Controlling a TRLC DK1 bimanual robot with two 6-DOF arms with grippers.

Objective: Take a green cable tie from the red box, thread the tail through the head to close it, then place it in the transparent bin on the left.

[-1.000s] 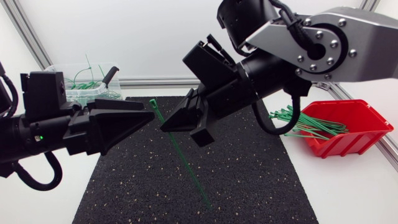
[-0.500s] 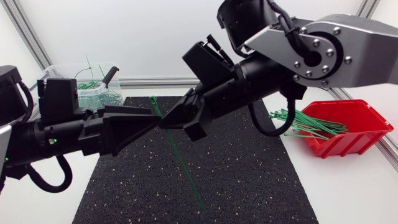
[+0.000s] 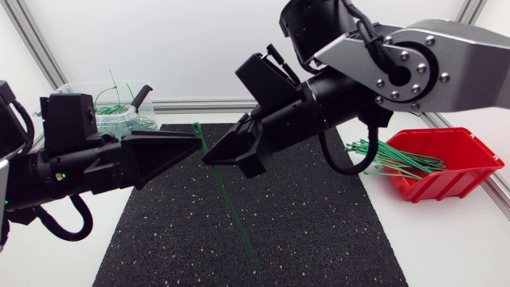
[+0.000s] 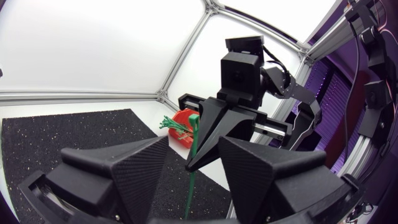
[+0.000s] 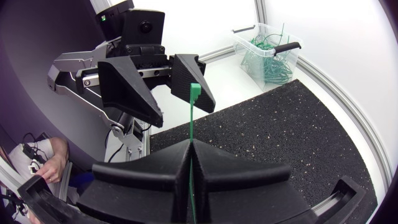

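Matt black right gripper (image 3: 209,159), smooth green plastic tie (image 3: 233,211), rough speckled mat (image 3: 335,223), glossy red box (image 3: 446,185), clear plastic bin (image 3: 72,86).

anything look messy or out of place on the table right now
Mildly: a bundle of green cable ties hangs out over the left edge of the red box toward the mat, and one tie pokes up above the rim of the transparent bin. Nothing looks damaged.

Left arm (image 3: 48,171): enters from the left, held level; left gripper (image 3: 196,143) fingers parted. Right arm (image 3: 414,64): angled down toward centre; right gripper (image 3: 209,159) fingers pressed together on green cable tie (image 3: 233,211). Gripper tips face each other, close.
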